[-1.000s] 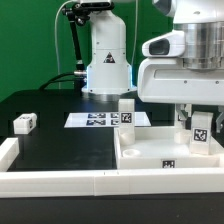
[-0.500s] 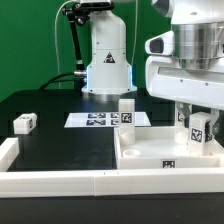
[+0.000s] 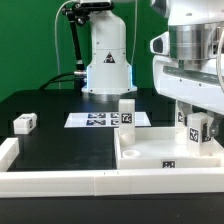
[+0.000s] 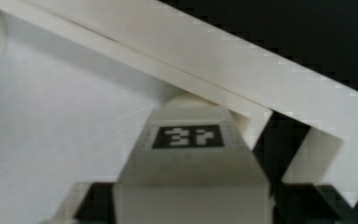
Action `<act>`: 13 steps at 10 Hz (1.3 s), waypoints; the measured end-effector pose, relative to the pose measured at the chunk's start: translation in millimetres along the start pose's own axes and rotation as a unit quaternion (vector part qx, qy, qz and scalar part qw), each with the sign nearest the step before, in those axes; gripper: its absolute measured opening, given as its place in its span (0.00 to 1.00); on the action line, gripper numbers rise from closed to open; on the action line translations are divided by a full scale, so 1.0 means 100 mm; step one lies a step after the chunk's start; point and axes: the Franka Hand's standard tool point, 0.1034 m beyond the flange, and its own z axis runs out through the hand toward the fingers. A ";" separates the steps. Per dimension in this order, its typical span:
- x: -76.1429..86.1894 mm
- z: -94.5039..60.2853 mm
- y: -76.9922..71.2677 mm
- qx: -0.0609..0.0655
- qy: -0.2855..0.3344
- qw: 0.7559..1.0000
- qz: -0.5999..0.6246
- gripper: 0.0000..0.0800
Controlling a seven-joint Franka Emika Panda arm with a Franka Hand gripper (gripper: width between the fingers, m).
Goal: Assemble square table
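Exterior view: the tabletop (image 3: 165, 152) is seen lying at the counter's front corner on the exterior view's right, its tagged front wall turned to the camera. One leg (image 3: 127, 112) is stood upright at the tabletop's far corner on the exterior view's left. A second leg (image 3: 199, 130) is held upright over the tabletop's near corner on the exterior view's right, clamped in the gripper (image 3: 197, 118); whether its foot touches the tray floor cannot be told. A third leg (image 3: 24, 123) is found lying apart near the counter's edge on the exterior view's left. The marker board (image 3: 98, 119) lies flat toward the counter's back edge, just beside the standing leg. White bars (image 3: 60, 182) run along the counter's front edge.

Wrist view: the held leg (image 4: 188, 160) is shown with its tag facing the camera, the dark fingers (image 4: 98, 203) pressed against both its sides. The tabletop's wall (image 4: 194, 60) is seen crossing diagonally beyond it.
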 end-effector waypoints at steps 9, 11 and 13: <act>-0.10 0.01 -0.01 -0.006 0.001 0.958 -0.288 0.81; -0.08 -0.02 -0.04 -0.004 0.001 0.925 -0.380 0.81; -0.05 -0.02 -0.04 -0.003 0.003 0.896 -0.443 0.81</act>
